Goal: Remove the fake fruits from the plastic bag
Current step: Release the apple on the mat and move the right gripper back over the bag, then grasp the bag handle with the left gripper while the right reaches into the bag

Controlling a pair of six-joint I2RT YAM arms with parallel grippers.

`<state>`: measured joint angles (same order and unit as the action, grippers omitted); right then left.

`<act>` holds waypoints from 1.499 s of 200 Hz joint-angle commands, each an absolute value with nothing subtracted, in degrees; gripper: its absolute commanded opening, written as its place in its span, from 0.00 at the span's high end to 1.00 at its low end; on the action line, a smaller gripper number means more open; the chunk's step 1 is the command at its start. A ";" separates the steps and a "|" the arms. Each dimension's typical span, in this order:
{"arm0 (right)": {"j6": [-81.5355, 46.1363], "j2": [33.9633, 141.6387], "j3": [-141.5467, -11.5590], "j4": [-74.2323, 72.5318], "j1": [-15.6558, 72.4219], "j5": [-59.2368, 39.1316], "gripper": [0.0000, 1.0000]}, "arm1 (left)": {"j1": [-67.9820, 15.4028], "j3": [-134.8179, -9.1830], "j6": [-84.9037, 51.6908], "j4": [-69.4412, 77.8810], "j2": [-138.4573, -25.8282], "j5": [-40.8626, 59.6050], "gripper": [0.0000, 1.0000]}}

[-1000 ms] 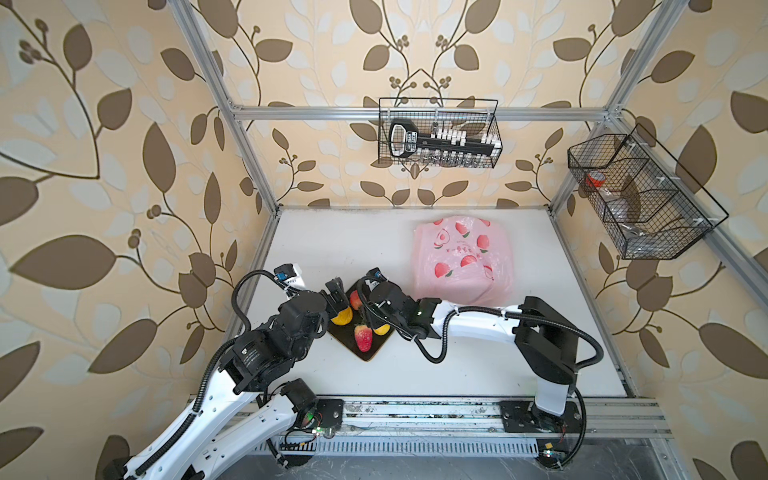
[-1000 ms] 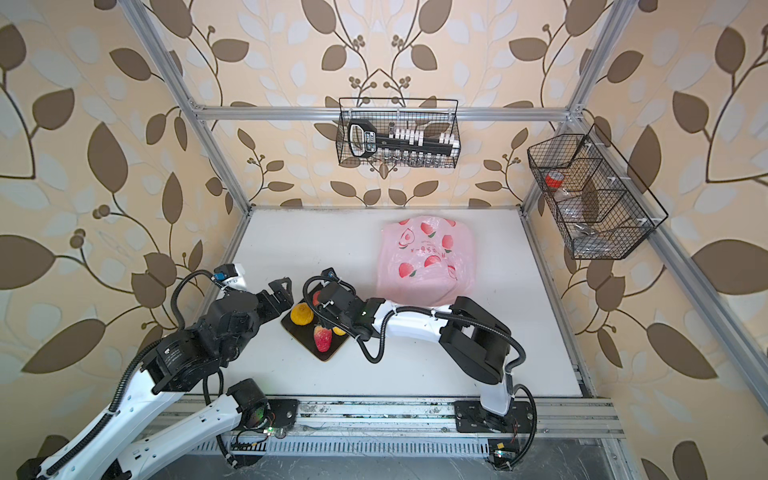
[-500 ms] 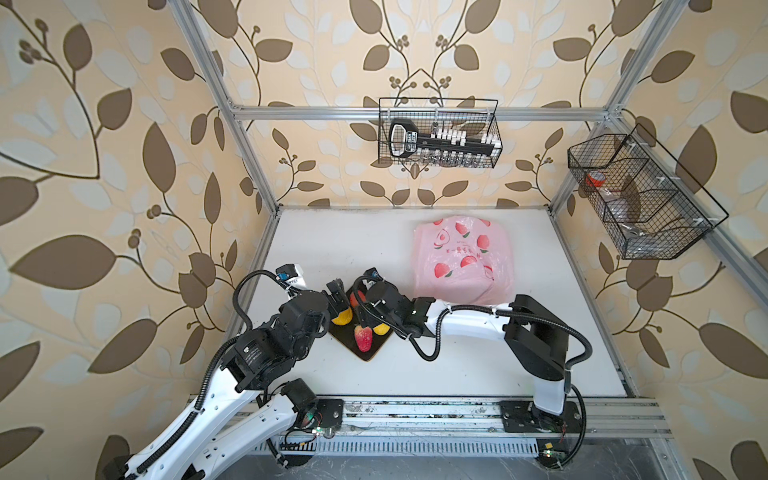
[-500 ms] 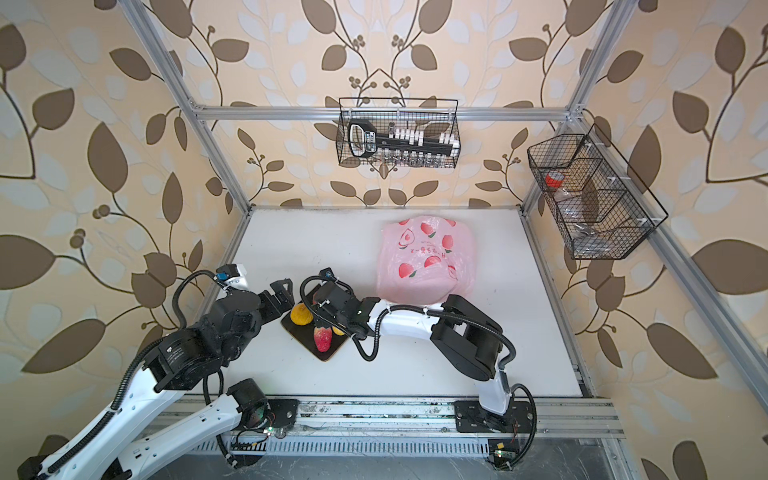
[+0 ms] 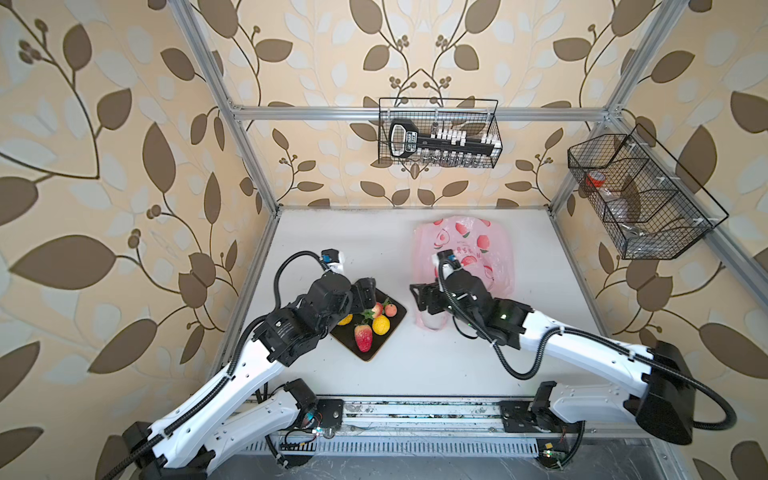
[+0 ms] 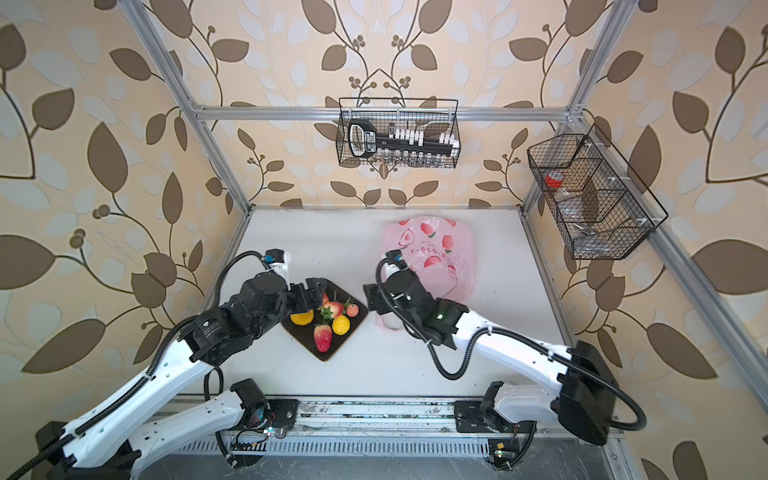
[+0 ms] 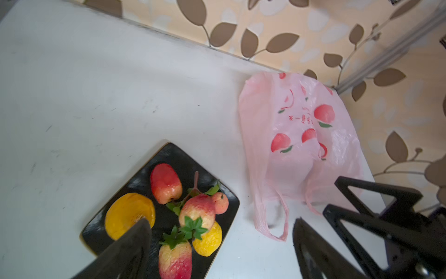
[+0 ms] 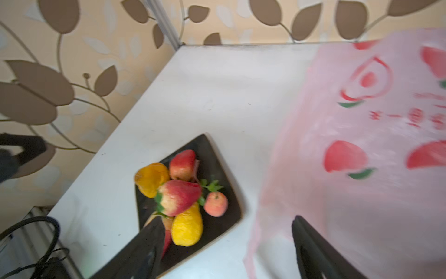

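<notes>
Your fake fruits point(image 7: 196, 210) lie piled on the dark mat point(image 7: 173, 152) beside the limp plastic bag point(image 7: 301, 164). They look light, glossy and likely slippery, so pinch each across its middle. Left gripper point(image 7: 222, 222) and right gripper point(image 8: 226, 218): fingers point(image 7: 130, 246) spread, empty.

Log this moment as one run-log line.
fake fruits: on dark mat | plastic bag: lying beside mat | left gripper: open over mat | right gripper: open

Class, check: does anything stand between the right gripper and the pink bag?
Nothing visible does. The right gripper hangs open right by the bag at its handle end. The fruits lie on the dark mat, off to one side.
</notes>
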<state>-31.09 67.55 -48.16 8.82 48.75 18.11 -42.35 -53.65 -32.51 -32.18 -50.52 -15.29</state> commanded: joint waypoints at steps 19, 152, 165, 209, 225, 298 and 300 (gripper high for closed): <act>-34.97 53.06 -38.96 19.75 38.84 19.77 0.20 | -55.96 -61.78 -14.28 -25.85 -63.48 -13.03 0.09; -39.82 30.58 -37.59 34.92 36.71 30.54 0.23 | -65.62 -85.30 1.63 -47.56 -108.86 -17.43 0.19; -39.81 30.51 -37.83 35.07 36.67 30.54 0.23 | -65.61 -86.57 2.07 -48.11 -110.66 -18.50 0.21; -39.90 30.56 -38.12 35.24 36.68 30.54 0.23 | -65.53 -89.06 3.16 -47.85 -115.63 -19.35 0.34; -39.97 30.41 -38.31 35.40 36.72 30.61 0.23 | -65.55 -90.14 3.28 -48.12 -117.41 -19.88 0.41; -40.17 29.42 -39.35 36.83 36.73 31.71 0.23 | -65.26 -94.19 2.58 -50.27 -121.23 -23.74 0.80; -40.17 29.44 -39.37 36.83 36.71 31.72 0.23 | -65.23 -94.26 2.56 -50.23 -120.99 -23.84 0.81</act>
<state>-39.66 30.26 -37.54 35.00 36.84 29.93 -65.56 -91.18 3.14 -47.79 -122.23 -20.60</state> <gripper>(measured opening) 0.769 0.252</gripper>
